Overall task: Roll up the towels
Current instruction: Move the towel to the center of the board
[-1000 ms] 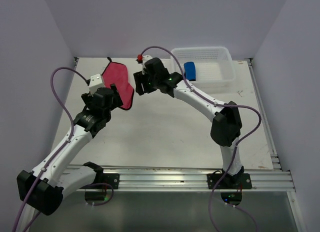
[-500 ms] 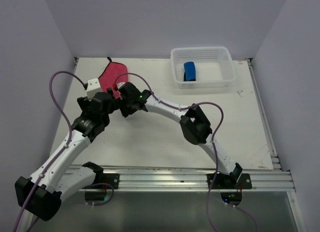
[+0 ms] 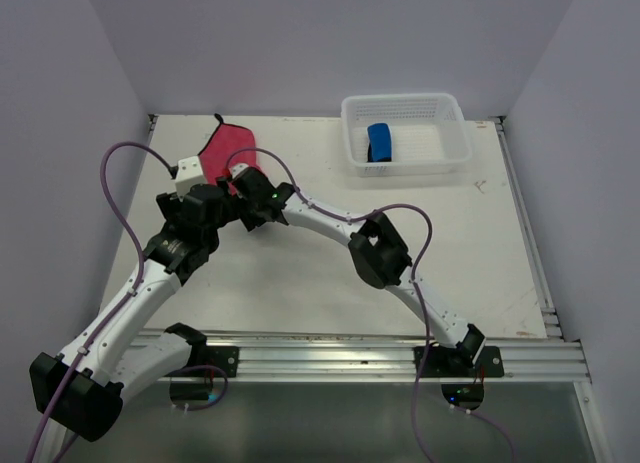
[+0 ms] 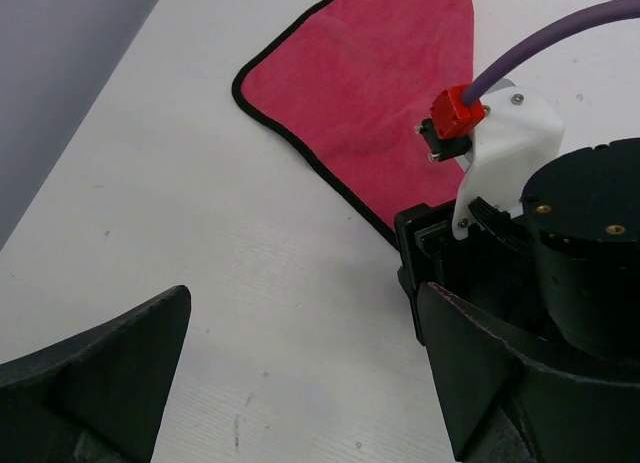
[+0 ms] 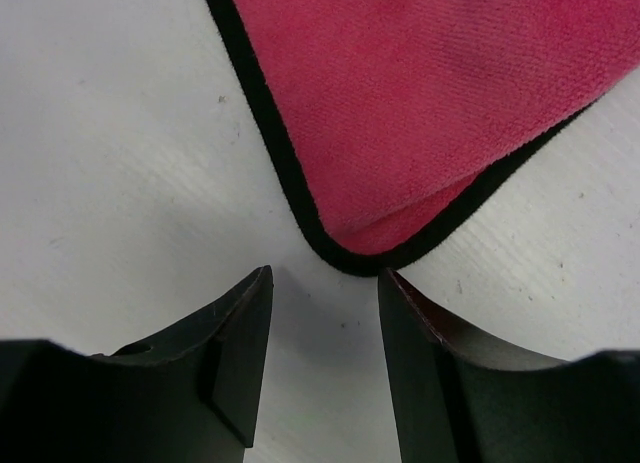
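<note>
The pink-red towel (image 3: 226,148) lies flat at the far left of the table, its near part hidden by both grippers. In the right wrist view its black-edged corner (image 5: 350,251) lies just ahead of my right gripper (image 5: 325,275), which is open and empty, low over the table. My left gripper (image 4: 305,293) is open and empty over bare table, with the towel (image 4: 370,83) ahead of it and the right gripper's body close on its right. In the top view the left gripper (image 3: 212,199) and right gripper (image 3: 250,191) sit side by side. The blue towel (image 3: 379,141) lies rolled in the basket.
The white mesh basket (image 3: 452,133) stands at the far right of centre. Walls close off the left, back and right. The right arm stretches across the middle of the table (image 3: 330,253), its cable looping above it.
My right arm has swung left from beside the basket to the pink-red towel's near corner. The left gripper has shifted slightly. The towel lies as before.
</note>
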Controlling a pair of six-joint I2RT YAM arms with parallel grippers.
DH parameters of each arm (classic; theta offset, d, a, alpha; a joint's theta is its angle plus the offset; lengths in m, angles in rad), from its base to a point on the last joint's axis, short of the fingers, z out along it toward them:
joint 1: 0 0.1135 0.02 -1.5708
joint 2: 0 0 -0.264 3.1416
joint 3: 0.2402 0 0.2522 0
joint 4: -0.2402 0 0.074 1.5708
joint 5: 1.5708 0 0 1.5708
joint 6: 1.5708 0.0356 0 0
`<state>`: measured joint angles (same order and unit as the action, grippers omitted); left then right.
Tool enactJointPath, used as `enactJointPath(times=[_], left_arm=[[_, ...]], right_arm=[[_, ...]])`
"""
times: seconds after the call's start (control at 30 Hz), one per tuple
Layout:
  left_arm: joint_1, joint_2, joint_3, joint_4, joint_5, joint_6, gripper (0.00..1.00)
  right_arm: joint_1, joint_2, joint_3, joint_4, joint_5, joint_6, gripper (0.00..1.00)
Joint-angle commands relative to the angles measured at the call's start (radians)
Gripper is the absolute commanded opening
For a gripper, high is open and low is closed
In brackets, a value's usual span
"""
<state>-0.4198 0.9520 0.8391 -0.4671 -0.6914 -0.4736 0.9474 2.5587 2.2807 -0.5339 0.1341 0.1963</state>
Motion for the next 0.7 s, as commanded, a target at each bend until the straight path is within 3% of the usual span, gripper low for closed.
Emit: enactJointPath(times=[0.0, 0.23, 0.67], left_arm=[[0.007, -0.009, -0.003, 0.036, 0.015, 0.026, 1.0], [0.007, -0.004, -0.003, 0.039, 0.021, 0.03, 0.99], [0.007, 0.001, -0.002, 0.041, 0.033, 0.035, 1.0]], right_arm=[[0.002, 0.04, 0.075, 0.015, 0.032, -0.034, 0.5], [0.004, 0.063, 0.06, 0.012, 0.024, -0.026, 0.48], [0.001, 0.04, -0.033, -0.017, 0.067, -0.034, 0.14]])
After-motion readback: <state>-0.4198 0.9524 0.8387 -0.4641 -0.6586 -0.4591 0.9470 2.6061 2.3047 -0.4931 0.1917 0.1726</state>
